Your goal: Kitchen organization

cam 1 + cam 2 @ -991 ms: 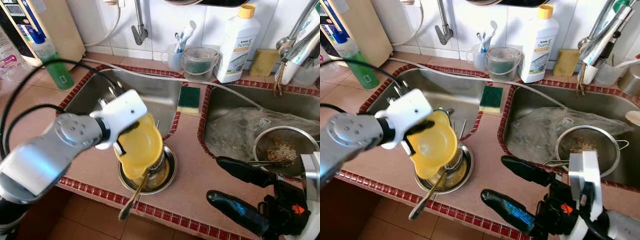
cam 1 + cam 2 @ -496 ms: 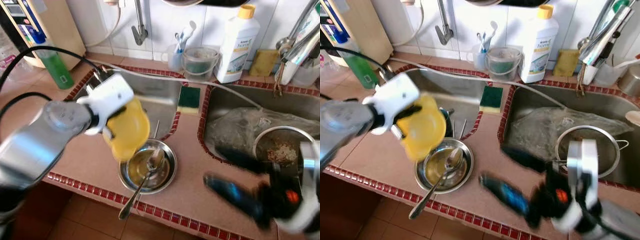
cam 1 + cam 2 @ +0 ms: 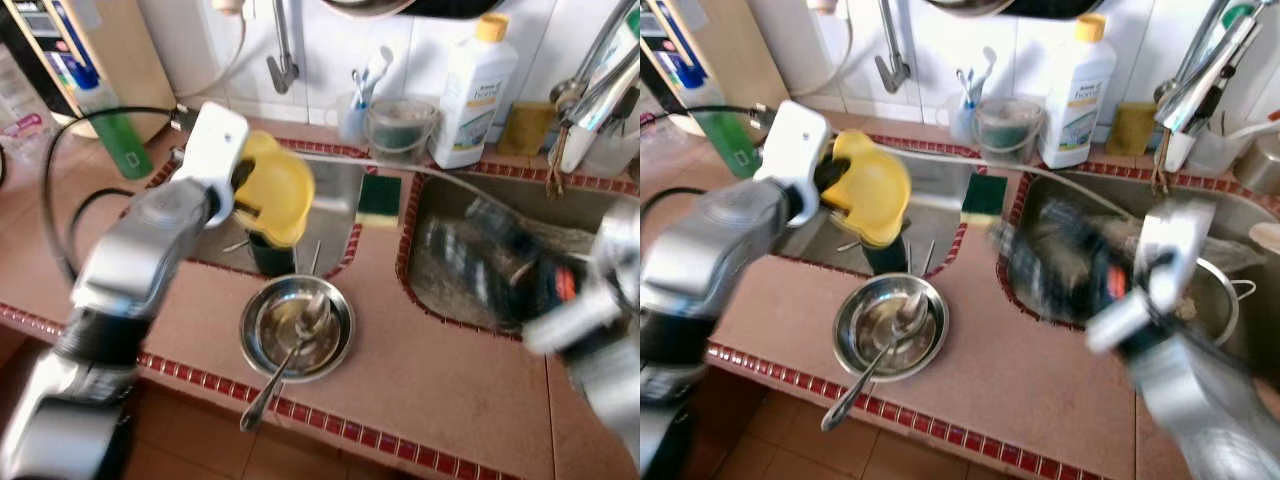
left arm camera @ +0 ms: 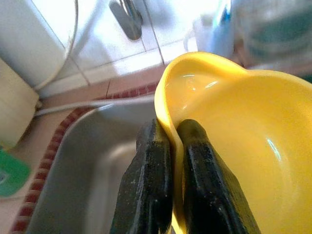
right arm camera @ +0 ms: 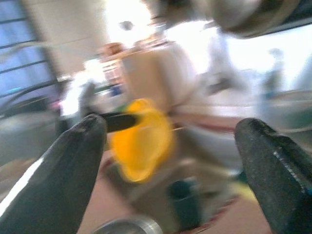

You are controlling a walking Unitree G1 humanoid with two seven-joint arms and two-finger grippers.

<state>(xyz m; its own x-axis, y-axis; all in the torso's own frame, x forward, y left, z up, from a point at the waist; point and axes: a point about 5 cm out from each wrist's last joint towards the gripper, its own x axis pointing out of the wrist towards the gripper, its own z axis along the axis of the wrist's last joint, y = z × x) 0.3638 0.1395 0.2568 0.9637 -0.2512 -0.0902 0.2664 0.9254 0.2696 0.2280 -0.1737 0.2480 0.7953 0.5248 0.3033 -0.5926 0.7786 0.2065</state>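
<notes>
My left gripper [image 3: 243, 192] is shut on the rim of a yellow plastic bowl [image 3: 278, 190] and holds it tilted above the front edge of the left sink [image 3: 335, 195]. In the left wrist view its two black fingers [image 4: 151, 165] pinch the yellow bowl's rim [image 4: 168, 122]. A steel bowl [image 3: 340, 345] with a long spoon [image 3: 283, 365] in it sits on the tiled counter below. My right gripper [image 3: 1060, 270] is blurred with motion over the right sink; in its wrist view the right gripper [image 5: 170, 146] stands open, fingers wide apart and holding nothing.
A dark cup [image 3: 270, 255] stands in the left sink under the yellow bowl. A green sponge [image 3: 378, 195] lies on the divider. A white detergent bottle [image 3: 478, 90], a clear tub [image 3: 400, 125] and a tap [image 3: 283, 60] line the back wall. A green bottle [image 3: 115, 135] stands far left.
My left gripper has carried the yellow bowl off the steel bowl, up and back over the left sink. My right arm has swung up from the counter's front edge to over the right sink.
</notes>
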